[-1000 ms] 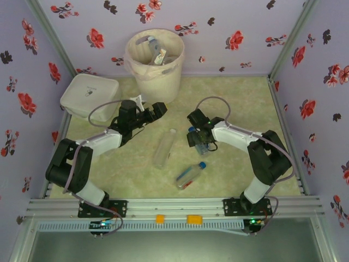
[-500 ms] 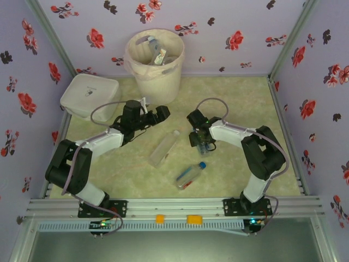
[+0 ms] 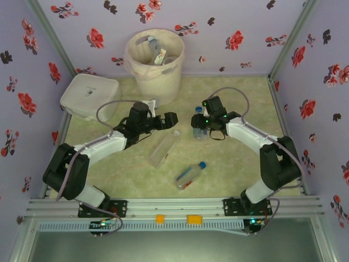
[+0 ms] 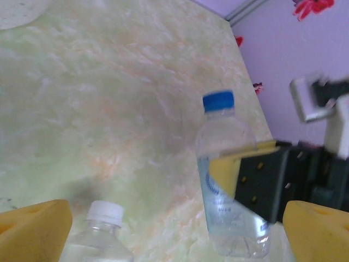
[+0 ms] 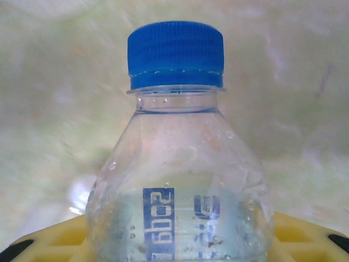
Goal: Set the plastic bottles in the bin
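Above the green marbled table (image 3: 245,164), the right gripper (image 3: 199,127) is pinching an upright blue-capped bottle (image 5: 177,180). The left gripper (image 3: 170,120) is hanging spread, with a white-capped bottle (image 3: 163,148) lying just ahead. The bin (image 3: 155,79) beyond both is holding several bottles; three seem left.

The site was a laboratory test booth: floral-papered walls (image 3: 245,22), aluminium front rail (image 3: 174,206), marbled green tabletop (image 3: 131,174).
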You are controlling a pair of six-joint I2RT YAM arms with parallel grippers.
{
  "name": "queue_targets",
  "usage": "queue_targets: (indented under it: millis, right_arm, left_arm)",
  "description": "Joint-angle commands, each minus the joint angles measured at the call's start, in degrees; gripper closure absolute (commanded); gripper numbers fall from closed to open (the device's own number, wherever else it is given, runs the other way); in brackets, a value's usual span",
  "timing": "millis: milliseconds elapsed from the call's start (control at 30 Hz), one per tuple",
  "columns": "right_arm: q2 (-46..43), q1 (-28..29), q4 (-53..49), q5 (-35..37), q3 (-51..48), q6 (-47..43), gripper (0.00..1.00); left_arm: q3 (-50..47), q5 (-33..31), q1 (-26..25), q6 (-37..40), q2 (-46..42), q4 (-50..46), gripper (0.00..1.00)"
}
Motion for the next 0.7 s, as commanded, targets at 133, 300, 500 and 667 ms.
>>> queue_targets:
  millis: [133, 300, 500, 667]
  right_arm:
    - [-4.1, -2.0, 15.9, -11.9, -0.7, 13.3, 0.50]
    - [-4.6, -2.0, 21.2, -13.9, -2.3, 19.0, 0.52]
    - [-5.4, -1.9, 26.7, -15.1, -5.4, 24.5, 0.53]
    - [-7.5, -1.9, 27.0, -13.0, -7.1, 24.6, 0.53]
  left_arm:
    - [2.9, 0.9, -4.1, 5.9, -1.0, 3.2, 0.00]
    - [5.0, 1.2, -5.4, 6.5, 1.4, 2.9, 0.00]
    - [8.8, 3.3, -6.4, 5.3, 5.7, 4.0, 0.00]
    - [10.7, 4.9, -6.4, 3.4, 10.0, 6.5, 0.01]
